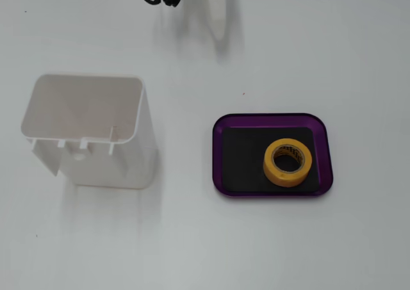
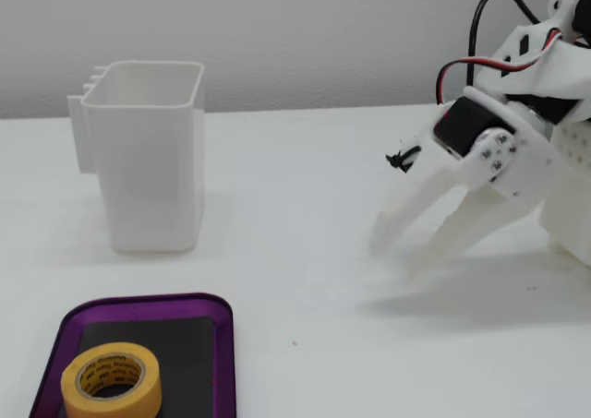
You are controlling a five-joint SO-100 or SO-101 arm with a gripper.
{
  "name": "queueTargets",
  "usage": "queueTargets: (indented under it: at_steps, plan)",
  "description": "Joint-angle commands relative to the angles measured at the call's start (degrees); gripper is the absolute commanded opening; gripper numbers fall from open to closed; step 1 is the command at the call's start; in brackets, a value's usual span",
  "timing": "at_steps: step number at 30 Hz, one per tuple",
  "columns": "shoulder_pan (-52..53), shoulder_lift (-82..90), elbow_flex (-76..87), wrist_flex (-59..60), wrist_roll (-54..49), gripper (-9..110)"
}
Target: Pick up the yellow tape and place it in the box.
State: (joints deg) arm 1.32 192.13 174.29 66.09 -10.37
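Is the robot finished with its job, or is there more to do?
It looks finished. The yellow tape already lies flat on the black bottom of the purple tray. The pincer holds nothing; it hangs open and low over the table, far from the tray. Nothing visible remains to do.

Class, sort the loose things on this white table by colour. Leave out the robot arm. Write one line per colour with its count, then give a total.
Yellow: 1, the yellow tape lying inside the tray.
Purple: 1, the purple tray with a black bottom.
White: 1, the tall open-topped container.
Total: 3
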Motion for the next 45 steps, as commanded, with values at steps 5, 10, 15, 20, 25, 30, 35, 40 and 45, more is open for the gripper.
queueTargets:
  at_steps: [5, 10, 15, 20, 25, 30, 35, 40, 45]
  plan:
    - [2.90, 3.87, 3.08, 1.67, 10.72, 11]
    - [2.72, 3.78, 2.55, 2.90, 10.63, -2]
    - [2.72, 3.78, 2.55, 3.78, 10.63, -1]
    - [2.64, 3.78, 2.55, 4.04, 10.63, 0]
    - [2.72, 3.78, 2.55, 3.43, 10.72, 0]
    - [2.72, 3.78, 2.55, 3.43, 10.72, 0]
    - [2.72, 3.78, 2.55, 3.43, 10.72, 0]
    - [2.72, 3.78, 2.55, 3.43, 10.72, 0]
    - [2.72, 3.78, 2.55, 3.43, 10.72, 0]
